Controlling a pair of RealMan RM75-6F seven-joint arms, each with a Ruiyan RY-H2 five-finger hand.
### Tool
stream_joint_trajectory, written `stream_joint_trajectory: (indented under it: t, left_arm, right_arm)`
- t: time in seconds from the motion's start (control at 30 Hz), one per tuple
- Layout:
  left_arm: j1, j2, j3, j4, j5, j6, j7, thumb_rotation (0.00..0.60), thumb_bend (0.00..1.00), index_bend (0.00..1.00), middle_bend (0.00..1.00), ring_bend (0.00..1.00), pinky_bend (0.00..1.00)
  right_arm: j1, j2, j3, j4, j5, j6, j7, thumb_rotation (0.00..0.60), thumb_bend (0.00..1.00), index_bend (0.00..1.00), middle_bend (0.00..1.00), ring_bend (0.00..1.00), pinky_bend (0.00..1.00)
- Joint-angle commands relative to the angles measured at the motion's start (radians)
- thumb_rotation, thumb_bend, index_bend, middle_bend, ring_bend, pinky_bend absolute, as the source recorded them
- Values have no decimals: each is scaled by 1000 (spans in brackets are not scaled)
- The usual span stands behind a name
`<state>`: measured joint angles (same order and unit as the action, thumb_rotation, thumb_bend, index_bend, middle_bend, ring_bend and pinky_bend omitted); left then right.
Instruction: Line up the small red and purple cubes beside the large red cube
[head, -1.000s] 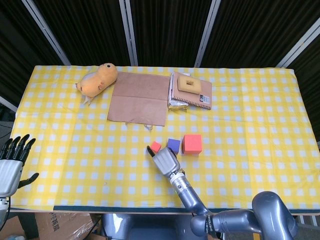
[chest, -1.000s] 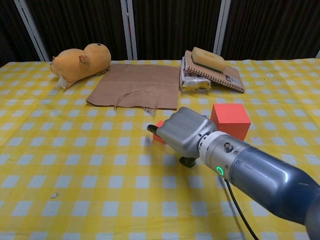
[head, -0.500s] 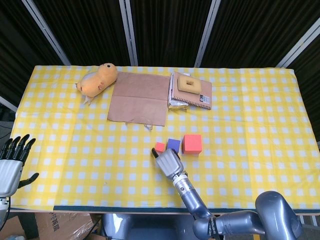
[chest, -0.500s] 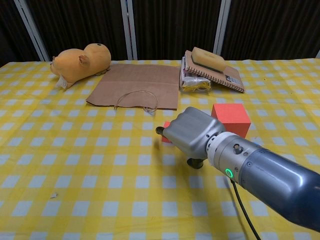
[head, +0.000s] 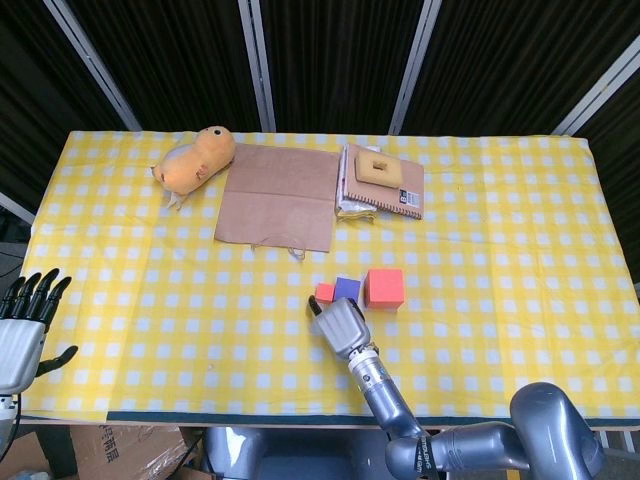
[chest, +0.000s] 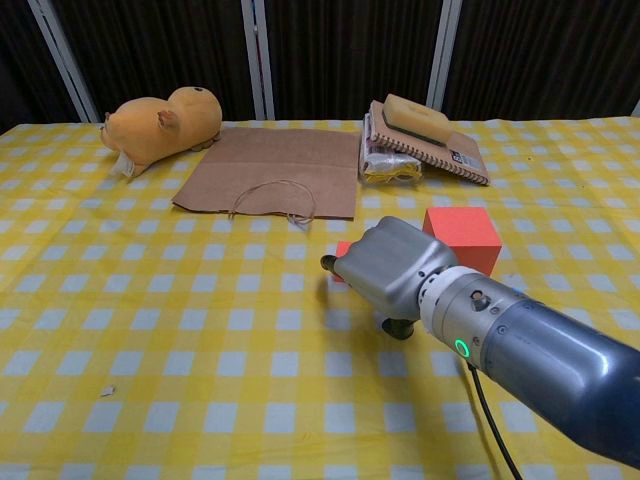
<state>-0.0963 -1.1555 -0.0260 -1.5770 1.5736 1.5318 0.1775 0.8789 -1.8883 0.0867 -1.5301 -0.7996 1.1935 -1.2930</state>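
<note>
1. At the centre of the head view, the small red cube (head: 325, 292), the purple cube (head: 347, 290) and the large red cube (head: 384, 288) stood in one row on the worktop (head: 500, 250), close together.
2. The right hand (head: 340, 325) sat just below the row, fingers curled, grasping nothing visible.
3. The left hand (head: 22, 330), lower left, was released and empty.
4. Judgement: the line-up appeared essentially done; only withdrawal remained.

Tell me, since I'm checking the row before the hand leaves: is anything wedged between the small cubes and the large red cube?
Nothing visible. In the head view the small red cube, purple cube and large red cube sit side by side, right hand just below them.
</note>
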Motion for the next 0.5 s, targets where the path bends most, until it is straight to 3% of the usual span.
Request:
stream_joint_trajectory:
  t: [0.03, 0.5]
  left_arm:
    - [0, 0, 0, 0, 0, 0, 0, 600, 21, 0, 0, 0, 0]
    - [0, 0, 0, 0, 0, 0, 0, 600, 21, 0, 0, 0, 0]
  right_arm:
    - [4, -7, 0, 6, 9, 6, -13, 600, 393, 142, 867, 912, 798]
    - [4, -22, 4, 11, 54, 46, -56, 600, 392, 148, 867, 911, 798]
